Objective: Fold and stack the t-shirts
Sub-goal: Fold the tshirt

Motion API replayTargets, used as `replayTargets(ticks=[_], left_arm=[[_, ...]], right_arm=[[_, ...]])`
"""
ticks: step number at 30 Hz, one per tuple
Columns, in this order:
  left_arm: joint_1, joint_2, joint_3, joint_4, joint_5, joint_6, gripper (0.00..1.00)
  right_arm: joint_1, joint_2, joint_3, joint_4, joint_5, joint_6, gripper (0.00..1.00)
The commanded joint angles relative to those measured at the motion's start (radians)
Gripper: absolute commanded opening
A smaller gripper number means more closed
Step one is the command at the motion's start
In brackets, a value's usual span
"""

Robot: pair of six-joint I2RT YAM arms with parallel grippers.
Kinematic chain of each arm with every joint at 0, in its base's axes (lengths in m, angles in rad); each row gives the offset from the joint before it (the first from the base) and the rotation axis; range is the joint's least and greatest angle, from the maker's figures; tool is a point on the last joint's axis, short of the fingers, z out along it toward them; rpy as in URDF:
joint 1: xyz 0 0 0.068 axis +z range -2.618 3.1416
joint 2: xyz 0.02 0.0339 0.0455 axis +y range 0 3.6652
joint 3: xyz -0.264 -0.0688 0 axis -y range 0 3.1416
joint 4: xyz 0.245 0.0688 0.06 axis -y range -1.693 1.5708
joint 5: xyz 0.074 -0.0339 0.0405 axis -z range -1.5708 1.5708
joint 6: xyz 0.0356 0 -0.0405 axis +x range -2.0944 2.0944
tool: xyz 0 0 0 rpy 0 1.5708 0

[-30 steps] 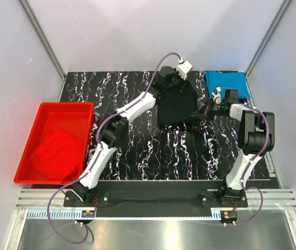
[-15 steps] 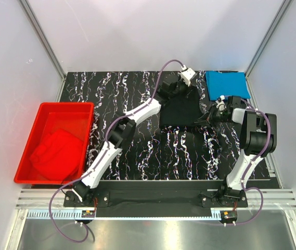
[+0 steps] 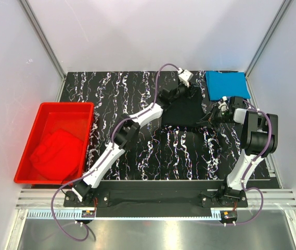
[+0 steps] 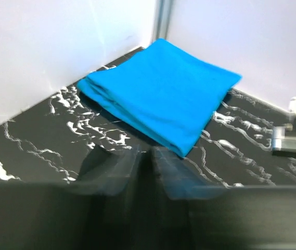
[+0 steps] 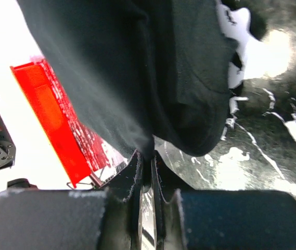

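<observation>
black shirt (image 3: 181, 109) part-folded, just beside blue shirt (image 3: 227, 84) on its tub side. right gripper (image 5: 146, 159) clenched on black shirt's edge nearest blue shirt, likely to lay it down there and let go. left gripper (image 4: 145, 161) at black shirt's far edge; fingers (image 4: 117, 169) blurred, cannot tell grip. blue shirt folded flat, probable stack base. red shirt (image 3: 56, 152) crumpled in tub (image 3: 64, 105), well apart from blue shirt.

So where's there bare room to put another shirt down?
Two bare patches of table: far left, between red tub and left arm; and near middle, between the arms, in front of the black t-shirt. Far-right corner is crowded: black t-shirt, blue t-shirt, right arm.
</observation>
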Motion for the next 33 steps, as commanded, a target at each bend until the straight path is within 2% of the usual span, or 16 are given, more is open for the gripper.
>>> replayTargets(ticks=[1, 2, 3, 5, 9, 10, 11, 12, 17, 18, 19, 21, 25, 29, 30, 33], left_arm=[[0.005, -0.012, 0.075, 0.139, -0.119, -0.047, 0.57], [0.008, -0.026, 0.072, 0.129, -0.119, -0.040, 0.90], [0.018, -0.070, 0.065, 0.116, -0.119, -0.029, 0.99], [0.031, -0.136, 0.028, 0.094, -0.121, -0.020, 0.99], [0.080, -0.452, -0.283, 0.088, -0.105, 0.040, 0.99], [0.087, -0.499, -0.317, 0.020, -0.105, 0.048, 0.99], [0.100, -0.579, -0.351, -0.016, -0.133, 0.045, 0.99], [0.108, -0.615, -0.392, -0.056, -0.147, 0.004, 0.99], [0.180, -0.777, -0.480, -0.386, -0.086, -0.171, 0.99], [0.186, -0.808, -0.512, -0.421, -0.084, -0.175, 0.99], [0.189, -0.843, -0.594, -0.459, -0.105, -0.162, 0.99], [0.188, -0.969, -0.709, -0.441, -0.153, -0.162, 0.99], [0.194, -1.176, -0.941, -0.441, -0.185, -0.132, 0.99], [0.208, -1.303, -1.064, -0.495, -0.162, -0.156, 0.99], [0.209, -1.317, -1.067, -0.575, -0.146, -0.158, 0.99], [0.209, -1.339, -1.058, -0.776, -0.081, -0.123, 0.82]], right_arm=[[-0.003, -0.015, 0.017, -0.033, 0.052, -0.002, 0.10], [-0.004, -0.015, 0.017, -0.031, 0.061, 0.006, 0.13], [-0.006, -0.012, 0.022, -0.031, 0.076, 0.019, 0.16], [-0.009, -0.004, 0.040, -0.053, 0.092, 0.032, 0.24], [-0.009, 0.003, 0.108, -0.169, 0.139, 0.004, 0.40], [-0.009, 0.000, 0.135, -0.226, 0.176, 0.000, 0.43], [-0.009, -0.013, 0.145, -0.248, 0.190, 0.000, 0.59], [-0.009, -0.019, 0.155, -0.267, 0.205, -0.005, 0.68], [0.000, -0.085, 0.310, -0.474, 0.354, -0.089, 0.78], [0.022, -0.093, 0.350, -0.513, 0.401, -0.124, 0.99], [0.037, -0.093, 0.431, -0.578, 0.506, -0.135, 1.00], [0.106, -0.076, 0.529, -0.623, 0.582, -0.158, 1.00], [0.273, -0.020, 0.658, -0.619, 0.737, -0.154, 1.00], [0.361, 0.135, 0.834, -0.616, 0.735, -0.103, 1.00], [0.364, 0.175, 0.934, -0.645, 0.706, -0.061, 1.00], [0.382, 0.324, 1.120, -0.686, 0.727, -0.007, 0.61]])
